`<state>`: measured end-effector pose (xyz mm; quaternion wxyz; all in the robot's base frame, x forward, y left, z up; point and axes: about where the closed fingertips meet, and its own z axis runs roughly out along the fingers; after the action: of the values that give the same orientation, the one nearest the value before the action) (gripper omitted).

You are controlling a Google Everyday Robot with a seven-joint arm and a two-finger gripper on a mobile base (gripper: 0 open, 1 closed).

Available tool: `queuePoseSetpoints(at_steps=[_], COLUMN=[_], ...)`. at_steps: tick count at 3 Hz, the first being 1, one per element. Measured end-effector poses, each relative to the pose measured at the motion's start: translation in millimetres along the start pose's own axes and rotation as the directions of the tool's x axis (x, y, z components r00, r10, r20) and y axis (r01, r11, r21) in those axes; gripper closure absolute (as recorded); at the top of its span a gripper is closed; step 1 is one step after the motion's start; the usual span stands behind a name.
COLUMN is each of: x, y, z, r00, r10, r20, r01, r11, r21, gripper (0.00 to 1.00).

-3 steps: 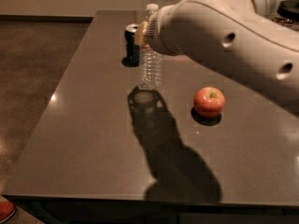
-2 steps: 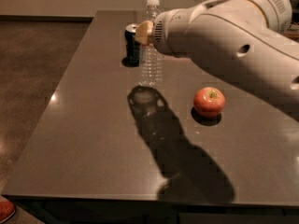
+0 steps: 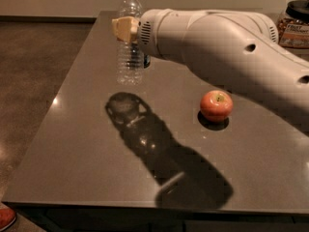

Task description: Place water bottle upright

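Observation:
The water bottle (image 3: pixel 130 57), clear ribbed plastic with a white cap, is held upright near the table's far left part. My gripper (image 3: pixel 125 29) reaches in from the right at the end of the thick white arm (image 3: pixel 217 42) and is shut around the bottle's middle, a tan finger (image 3: pixel 123 28) across its front. The bottle's label band is hidden behind that finger. Its base is above the tabletop; I cannot tell how far. Its shadow (image 3: pixel 126 109) lies in front of it.
A red apple (image 3: pixel 216 105) sits on the dark table (image 3: pixel 72 144) right of centre. A sliver of the dark soda can (image 3: pixel 147 61) shows behind the bottle. A jar (image 3: pixel 295 25) stands at the far right. The table's left edge drops to the floor.
My gripper and the bottle have moved left together, now covering most of the soda can. The arm sits lower across the view. The apple has not moved.

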<state>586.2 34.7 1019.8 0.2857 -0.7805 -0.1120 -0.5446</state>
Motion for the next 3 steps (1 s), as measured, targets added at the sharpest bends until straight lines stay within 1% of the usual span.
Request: queuePoseSetpoints(at_steps=[1,2,3], x=[-0.8,0.0,1.6], y=[-11.1,-18.7,-20.6], z=[-2.9,-6.2,-6.7], r00=[0.991,0.977,0.977], r10=[-0.127,-0.205,-0.2], r20=[-0.039,-0.05,-0.069], r01=[0.128,0.207,0.203], r11=[0.9913,0.9777,0.9785], r21=[0.03,0.035,0.037], gripper=[1.0,1.0,1.0])
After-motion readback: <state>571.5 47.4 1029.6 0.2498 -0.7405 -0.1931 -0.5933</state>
